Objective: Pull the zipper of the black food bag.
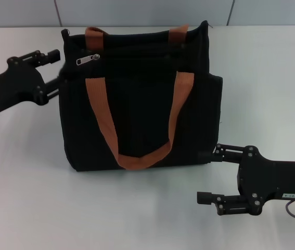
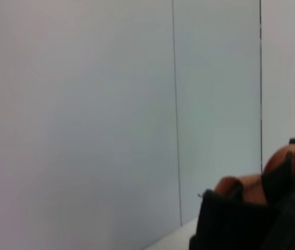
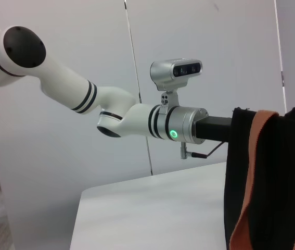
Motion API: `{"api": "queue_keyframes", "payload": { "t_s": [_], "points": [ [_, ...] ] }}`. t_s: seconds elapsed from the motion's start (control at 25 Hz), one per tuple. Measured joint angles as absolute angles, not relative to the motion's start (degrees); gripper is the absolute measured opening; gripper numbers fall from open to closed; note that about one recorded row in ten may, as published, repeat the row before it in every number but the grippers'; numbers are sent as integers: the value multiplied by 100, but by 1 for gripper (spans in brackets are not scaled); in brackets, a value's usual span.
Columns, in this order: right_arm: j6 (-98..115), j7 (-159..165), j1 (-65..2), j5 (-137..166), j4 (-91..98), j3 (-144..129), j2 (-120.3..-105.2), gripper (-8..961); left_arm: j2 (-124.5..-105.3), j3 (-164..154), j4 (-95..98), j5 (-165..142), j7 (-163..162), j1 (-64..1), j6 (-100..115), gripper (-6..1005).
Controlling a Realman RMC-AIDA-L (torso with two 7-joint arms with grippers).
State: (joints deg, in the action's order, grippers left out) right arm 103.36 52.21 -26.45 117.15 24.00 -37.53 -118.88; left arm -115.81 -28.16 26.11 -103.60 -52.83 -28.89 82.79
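The black food bag [image 1: 139, 104] stands upright in the middle of the white table, with two orange-brown straps [image 1: 137, 156] hanging down its front. The silver zipper pull [image 1: 87, 59] lies at the left end of the zip line on the bag's upper edge. My left gripper [image 1: 58, 73] is open at the bag's upper left side, close to the zipper, its fingers beside the bag's edge. My right gripper [image 1: 206, 176] is open and empty at the bag's lower right corner, one finger near the fabric. The bag also shows in the left wrist view [image 2: 241, 224] and the right wrist view [image 3: 277, 177].
The white table [image 1: 33, 198] stretches around the bag, with a pale panelled wall [image 1: 147, 10] behind it. The right wrist view shows my white left arm [image 3: 131, 117] reaching to the bag's far side.
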Motion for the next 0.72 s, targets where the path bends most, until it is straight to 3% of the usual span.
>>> {"api": "queue_keyframes", "payload": {
  "t_s": [0.12, 0.48, 0.72],
  "points": [
    [10337, 5221, -2645, 11715, 2404, -3753, -11890, 772, -11598, -2805, 2610, -10046, -5266, -2807, 8478, 480],
    [10645, 5538, -2710, 11348, 2378, -3738, -11877, 771, -11695, -2794, 2610, -9817, -4831, -2623, 8993, 262],
    [11277, 7725, -3102, 10175, 2636, -3735, -11840, 770, -11783, -2768, 2595, -9671, -4800, -2609, 9051, 90]
  ]
}}
